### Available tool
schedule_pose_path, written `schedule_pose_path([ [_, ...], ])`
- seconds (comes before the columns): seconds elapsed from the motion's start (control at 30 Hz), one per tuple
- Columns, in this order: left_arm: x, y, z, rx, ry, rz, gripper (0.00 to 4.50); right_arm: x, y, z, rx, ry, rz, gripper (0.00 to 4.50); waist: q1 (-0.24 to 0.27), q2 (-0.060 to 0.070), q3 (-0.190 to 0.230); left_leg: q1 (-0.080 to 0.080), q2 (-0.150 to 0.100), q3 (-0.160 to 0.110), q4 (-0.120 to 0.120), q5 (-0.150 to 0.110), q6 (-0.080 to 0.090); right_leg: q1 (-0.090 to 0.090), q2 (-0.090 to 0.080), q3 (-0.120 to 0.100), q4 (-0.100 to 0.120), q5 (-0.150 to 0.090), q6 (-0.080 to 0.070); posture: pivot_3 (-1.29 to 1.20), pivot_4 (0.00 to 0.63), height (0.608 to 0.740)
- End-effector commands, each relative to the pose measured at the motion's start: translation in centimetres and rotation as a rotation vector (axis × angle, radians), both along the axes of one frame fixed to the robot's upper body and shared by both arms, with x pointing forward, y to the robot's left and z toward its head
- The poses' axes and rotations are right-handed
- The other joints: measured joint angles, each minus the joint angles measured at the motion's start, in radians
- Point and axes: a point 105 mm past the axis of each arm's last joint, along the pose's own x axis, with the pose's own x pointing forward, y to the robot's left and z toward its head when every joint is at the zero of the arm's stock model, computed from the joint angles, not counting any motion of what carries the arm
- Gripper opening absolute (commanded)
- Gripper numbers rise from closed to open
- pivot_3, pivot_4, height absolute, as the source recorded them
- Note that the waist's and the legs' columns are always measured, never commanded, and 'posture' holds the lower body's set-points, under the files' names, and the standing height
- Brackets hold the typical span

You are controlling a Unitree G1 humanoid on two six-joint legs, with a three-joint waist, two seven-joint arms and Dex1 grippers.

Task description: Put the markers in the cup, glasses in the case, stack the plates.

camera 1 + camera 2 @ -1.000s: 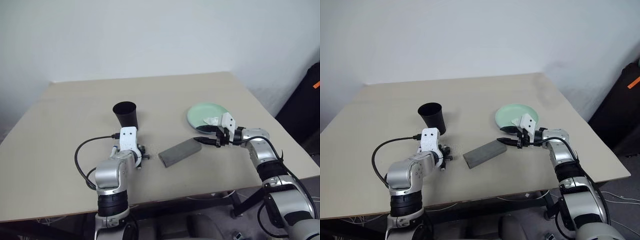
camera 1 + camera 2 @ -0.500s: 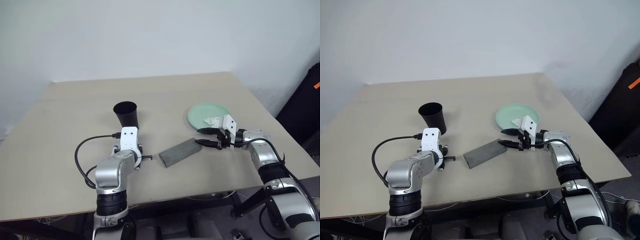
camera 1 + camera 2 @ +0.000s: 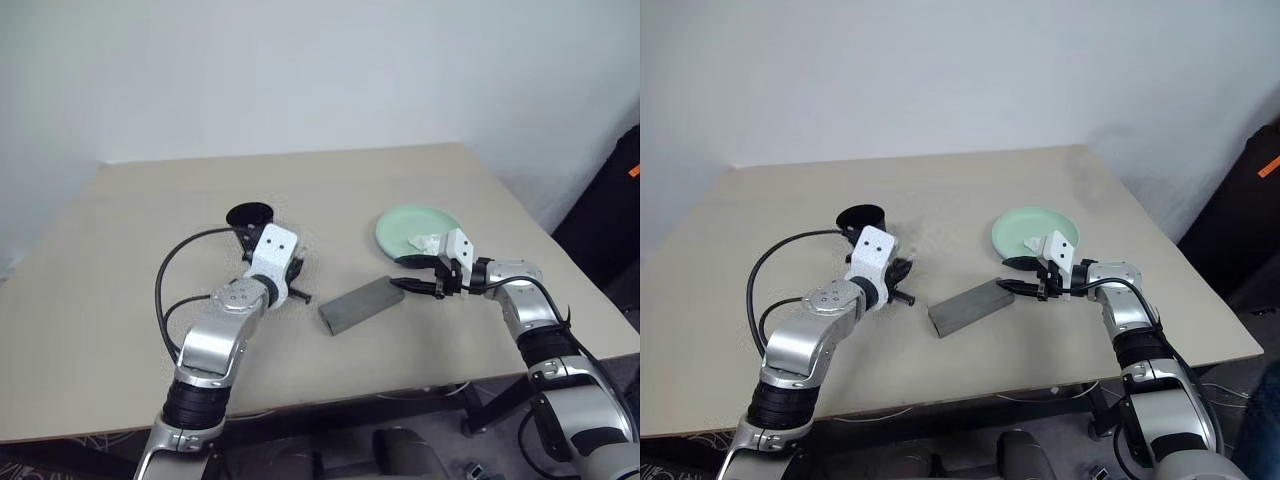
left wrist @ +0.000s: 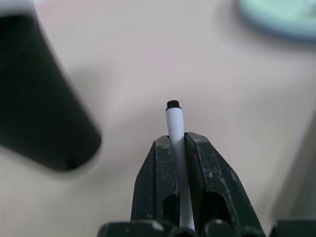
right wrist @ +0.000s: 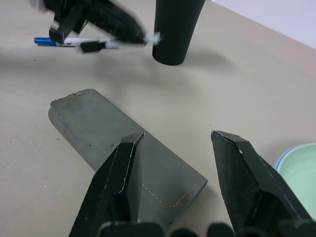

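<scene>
Left gripper [image 4: 180, 143] clamped on marker [image 4: 174, 123], centre-left of frame beside cup [image 3: 249, 216]. Light, stiff, slick barrel; best pinched mid-length. Right gripper [image 5: 177, 163] spread, empty, over closed case [image 5: 123, 153], centre frame.

- My left arm reaches forward with the elbow bent, its cable looping out beside the forearm.
- My left gripper [image 4: 180, 148] is raised off the table, fingers pointing forward and a little downward.
- Its two black fingers [image 4: 160, 170] are pressed together on a marker [image 4: 174, 123], whose white barrel and dark tip stick out past the fingertips.
- My right arm comes in from the right, forearm low over the table and wrist turned so the gripper points to my left.
- My right gripper [image 5: 173, 148] has its fingers [image 5: 126, 173] spread apart with nothing between them, tips just above the table.
</scene>
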Motion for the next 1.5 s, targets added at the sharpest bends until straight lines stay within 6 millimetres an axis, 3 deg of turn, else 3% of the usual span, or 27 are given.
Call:
schedule_pose_path([
  [0.03,1.0,-0.3,6.9,-0.113,-0.332,-0.079,0.05,0.5,-0.2,1.9,0.024,-0.062,-0.007,2.32,0.001,0.000,0.000,0.000,0.000,0.000,0.000,0.000,0.000,0.000,0.000,0.000,0.000,0.000,0.000,0.00,0.000,0.740],
  [0.2,3.8,2.6,11.3,-0.105,-0.634,0.053,0.05,0.7,0.0,2.0,0.025,-0.064,-0.005,2.32,0.000,0.000,0.000,0.000,0.000,0.002,0.000,0.002,0.003,0.001,0.000,0.000,0.000,0.000,0.000,0.00,0.000,0.740],
  [0.3,5.8,4.3,12.7,-0.043,-0.763,0.156,0.05,0.7,0.2,2.1,0.028,-0.068,-0.004,2.32,0.001,0.000,0.000,0.001,-0.001,0.003,0.001,0.002,0.003,0.002,0.000,-0.001,0.000,0.000,0.000,0.00,0.000,0.740],
  [0.5,8.0,5.7,11.4,-0.023,-0.818,0.230,0.05,0.6,0.1,2.3,0.030,-0.078,-0.008,2.32,0.001,0.000,0.000,0.000,-0.001,0.003,0.001,0.002,0.003,0.002,0.000,-0.001,-0.001,0.001,0.001,0.00,0.000,0.740],
  [0.6,8.9,6.2,9.5,-0.018,-0.775,0.250,0.05,0.4,0.0,2.3,0.028,-0.080,-0.010,2.32,0.001,0.000,0.000,-0.001,-0.001,0.003,0.000,0.002,0.003,0.002,0.000,-0.002,-0.001,0.001,0.002,0.00,0.000,0.740],
  [0.83,9.7,5.9,7.4,-0.002,-0.722,0.248,0.05,0.3,-0.3,2.2,0.023,-0.078,-0.020,2.32,0.001,0.000,0.000,-0.001,-0.001,0.001,0.000,0.001,0.002,0.002,-0.001,-0.005,-0.001,0.002,0.002,0.00,0.000,0.740],
  [0.87,9.8,5.8,7.2,-0.003,-0.715,0.247,0.47,0.3,-0.4,2.2,0.022,-0.078,-0.020,2.32,0.001,0.000,0.000,-0.001,-0.001,0.001,0.000,0.001,0.002,0.002,-0.001,-0.006,-0.001,0.002,0.002,0.00,0.000,0.740],
  [0.93,9.9,5.7,7.1,-0.010,-0.708,0.245,0.85,0.2,-0.4,2.2,0.022,-0.078,-0.021,2.32,0.001,0.000,0.000,-0.001,-0.001,0.001,0.000,0.001,0.002,0.002,-0.001,-0.006,-0.001,0.002,0.002,0.00,0.000,0.740],
  [1.1,10.0,5.3,7.4,-0.015,-0.721,0.238,2.54,0.3,-0.5,2.2,0.019,-0.077,-0.023,2.32,0.001,0.000,0.000,-0.002,0.000,0.000,0.000,0.001,0.002,0.002,-0.001,-0.007,-0.001,0.002,0.002,0.00,0.000,0.740],
  [1.3,9.8,6.0,8.4,-0.055,-0.749,0.261,2.54,0.4,-0.4,2.3,0.017,-0.080,-0.023,2.32,0.001,0.000,0.000,-0.002,0.000,0.000,0.000,0.001,0.002,0.002,-0.001,-0.008,-0.001,0.002,0.002,0.00,0.000,0.740],
  [1.5,9.6,8.4,9.7,-0.099,-0.692,0.333,2.54,0.4,-0.3,2.2,0.016,-0.079,-0.018,2.32,0.000,0.000,0.000,-0.002,0.000,0.000,0.000,0.001,0.002,0.002,-0.001,-0.008,-0.001,0.002,0.002,0.00,0.000,0.740],
])
